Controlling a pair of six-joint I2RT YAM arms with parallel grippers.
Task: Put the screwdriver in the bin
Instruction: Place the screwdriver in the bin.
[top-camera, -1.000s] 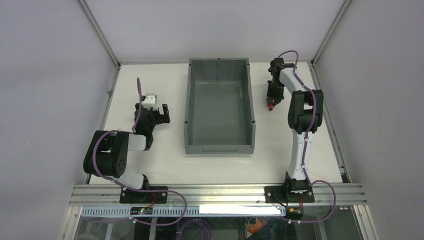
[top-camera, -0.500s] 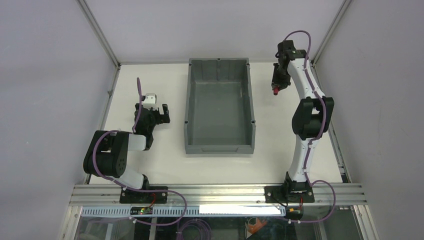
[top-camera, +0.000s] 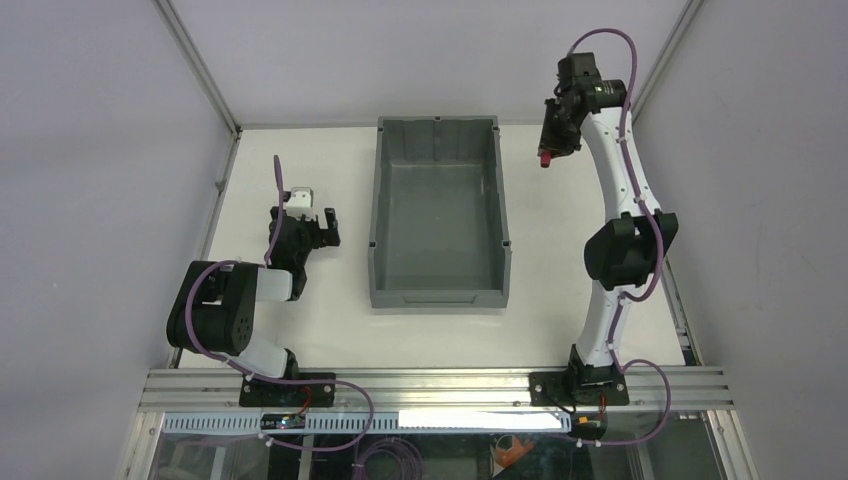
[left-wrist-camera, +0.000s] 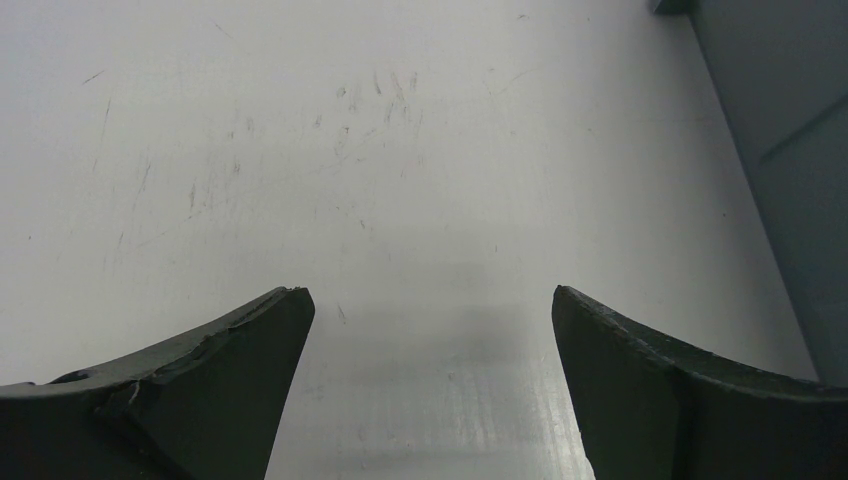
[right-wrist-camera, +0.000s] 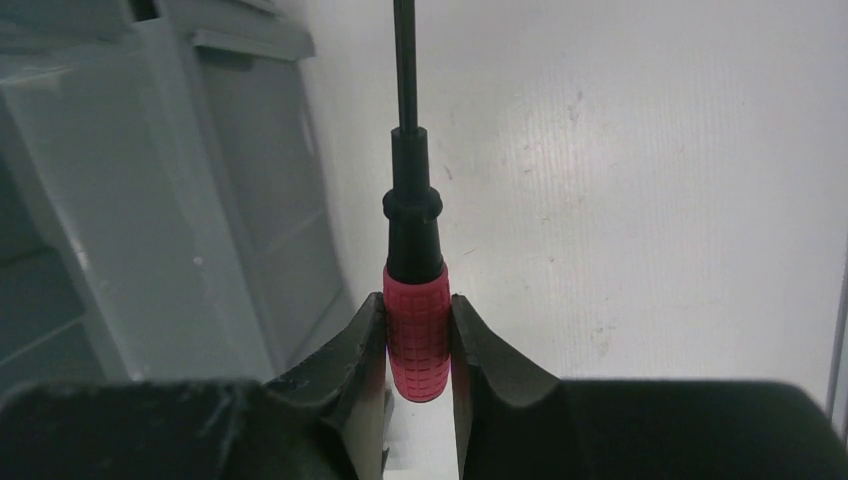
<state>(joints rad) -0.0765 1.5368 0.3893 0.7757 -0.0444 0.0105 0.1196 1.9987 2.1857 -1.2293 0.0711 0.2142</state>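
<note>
The bin (top-camera: 438, 297) sits mid-table with its mouth open upward and its long walls running away from the arm bases. On each side of it lies a strip of white table (top-camera: 300, 330), and the right strip is the narrower 1, hemmed by the bin's right wall and the side frame rail (top-camera: 655, 215). In the right wrist view the bin (right-wrist-camera: 150, 200) stands at the left, its tall wall and lipped rim close beside the tool, with table (right-wrist-camera: 650, 200) spreading to the right.

The right arm stretches far and tall – its elbow hangs level with the bin's near half and its wrist is up by the back right corner. The right gripper (top-camera: 550, 140) is outside the bin, to the right of the far part of its right rim. Its 2 fingers (right-wrist-camera: 365, 350) pinch the red handle of the screwdriver (right-wrist-camera: 416, 340), and the thin black shaft runs straight out past the tips and off the top of that view. From above only the red end (top-camera: 545, 158) shows.

The left arm sits folded low, and the left gripper (top-camera: 303, 222) is over the left strip, well apart from the bin wall (left-wrist-camera: 790, 150) – its jaws gape wide (left-wrist-camera: 430, 300) with nothing but scuffed table between them
</note>
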